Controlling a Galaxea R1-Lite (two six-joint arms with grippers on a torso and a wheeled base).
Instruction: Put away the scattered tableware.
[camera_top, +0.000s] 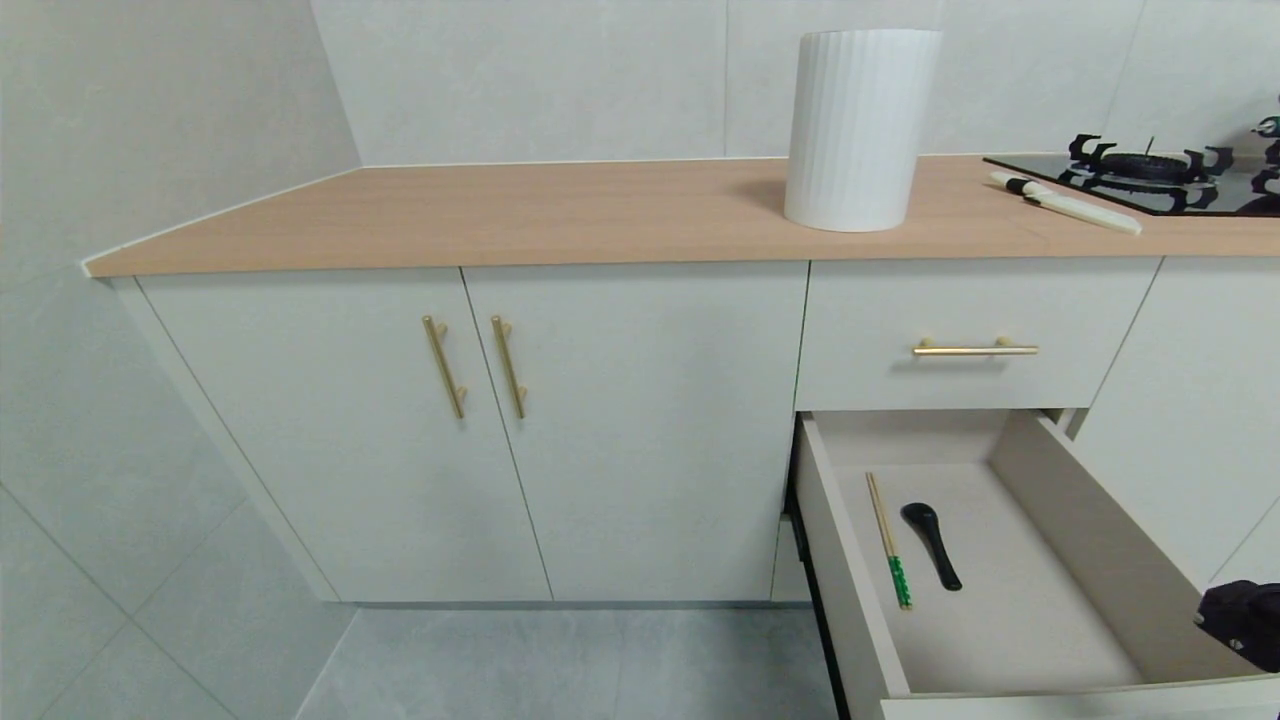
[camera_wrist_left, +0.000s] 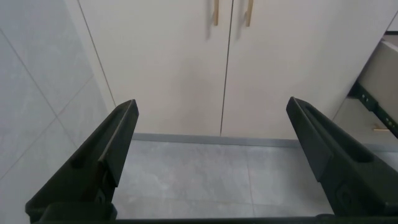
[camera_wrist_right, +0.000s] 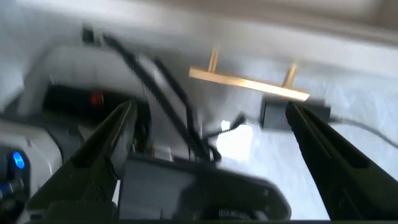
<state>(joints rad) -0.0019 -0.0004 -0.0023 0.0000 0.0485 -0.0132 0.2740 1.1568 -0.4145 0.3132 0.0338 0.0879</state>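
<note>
Pale tiled walls and a wood-look countertop (camera_top: 560, 215) frame the work, with a ribbed white canister (camera_top: 860, 130) standing upright on the top and a black hob (camera_top: 1150, 170) set in at the far right. Just beside the hob's near corner lies a pale knife (camera_top: 1065, 200), flat on the counter, which I judge to be the one piece of tableware left out. Below, the upper drawer (camera_top: 975, 349) is closed, while the lower drawer (camera_top: 1090, 520) under it is pulled well out, presumably so that pieces can be dropped in from above. On its floor a pair of chopsticks (camera_top: 888, 540) and a black spoon (camera_top: 932, 545) already lie side by side near the left wall, close but apart, their long axes running with the drawer's depth; laid that way they leave the right half free for the knife. The left gripper (camera_wrist_left: 211, 106) hangs low with its fingers spread wide and nothing between them, facing the closed cabinet doors (camera_wrist_left: 224, 62) and the grey floor (camera_wrist_left: 205, 180), which looks like a parked pose well clear of the drawer. The right gripper (camera_wrist_right: 210, 109) is likewise spread wide and empty; a gold bar handle (camera_wrist_right: 249, 84) shows ahead of it through heavy blur, but I cannot tell which drawer front it belongs to. With both grippers free, the knife would be the next thing to fetch.
</note>
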